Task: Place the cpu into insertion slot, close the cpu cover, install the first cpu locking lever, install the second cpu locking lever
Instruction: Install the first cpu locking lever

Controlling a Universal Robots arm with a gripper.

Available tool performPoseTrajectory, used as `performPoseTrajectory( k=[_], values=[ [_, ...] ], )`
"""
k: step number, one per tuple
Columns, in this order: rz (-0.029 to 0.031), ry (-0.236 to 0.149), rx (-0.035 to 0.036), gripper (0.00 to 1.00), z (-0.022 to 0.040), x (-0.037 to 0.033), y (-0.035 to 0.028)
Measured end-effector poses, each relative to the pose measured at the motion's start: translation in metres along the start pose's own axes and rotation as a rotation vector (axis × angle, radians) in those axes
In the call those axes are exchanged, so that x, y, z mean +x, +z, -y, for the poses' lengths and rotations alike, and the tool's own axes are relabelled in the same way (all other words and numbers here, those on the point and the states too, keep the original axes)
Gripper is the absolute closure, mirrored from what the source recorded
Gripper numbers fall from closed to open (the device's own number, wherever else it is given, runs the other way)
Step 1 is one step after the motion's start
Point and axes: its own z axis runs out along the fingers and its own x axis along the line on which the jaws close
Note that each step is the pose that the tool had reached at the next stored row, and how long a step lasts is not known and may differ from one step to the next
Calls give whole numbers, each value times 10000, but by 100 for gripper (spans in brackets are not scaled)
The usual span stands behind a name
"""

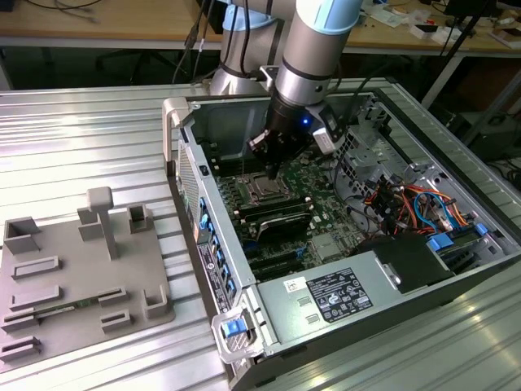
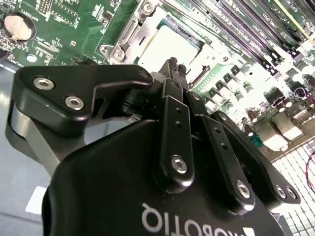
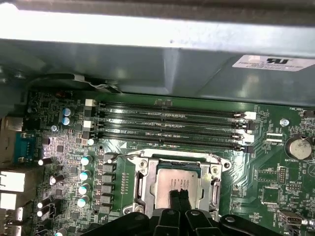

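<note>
the gripper (image 3: 178, 195) has its two fingers pressed together with nothing between them. the joined tips stand right over the middle of the cpu (image 3: 168, 178); whether they touch its top or hover just above it cannot be told. in the second wrist view the same closed tips (image 2: 175, 66) point down at the pale metal square (image 2: 165, 45).

the cpu lies flat inside the insertion slot (image 1: 262, 192), so the first step looks done. the cpu cover (image 3: 143, 186) appears to be folded down around the chip, its silvery frame bordering the chip's sides and the metal top showing through the cut-out — that step also looks finished, or nearly so. the locking levers are too fine to make out here, so whether either one is hooked down cannot be told; by my reading, that is the part of the job left open.

around the socket spreads the green motherboard (image 3: 266, 177), with the long black memory slots (image 3: 167, 123) just beside the cover's far edge. the board sits in an open computer case (image 1: 189, 122) — the arm reaches in from above, and a grey parts tray (image 1: 49, 236) lies well apart on the exterior view's left.
</note>
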Motion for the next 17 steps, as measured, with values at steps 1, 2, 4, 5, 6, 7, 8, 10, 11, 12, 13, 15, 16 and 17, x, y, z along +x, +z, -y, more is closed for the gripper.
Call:
performPoseTrajectory(
  k=[1,2,4,5,6,7,8,10,11,12,13,15,16,17],
  values=[
    [2,0,-7,89,0,0,-9],
    [4,0,-12,89,0,0,-10],
    [4,-1,-21,89,0,0,-10],
    [3,0,-21,89,0,0,-11],
    [3,0,-21,89,0,0,-11],
    [3,0,-21,89,0,0,-11],
    [3,-1,-21,89,-1,6,-11],
    [3,-2,-22,89,-4,47,-10],
    [3,-2,-21,89,-5,62,-10],
    [3,-2,-20,89,-7,86,-10],
    [4,0,-21,89,-10,114,-9],
    [8,0,-18,89,-12,143,-14],
    [23,-1,-20,89,-14,167,-24],
    [42,-2,-18,89,-17,198,-42]
  ],
)
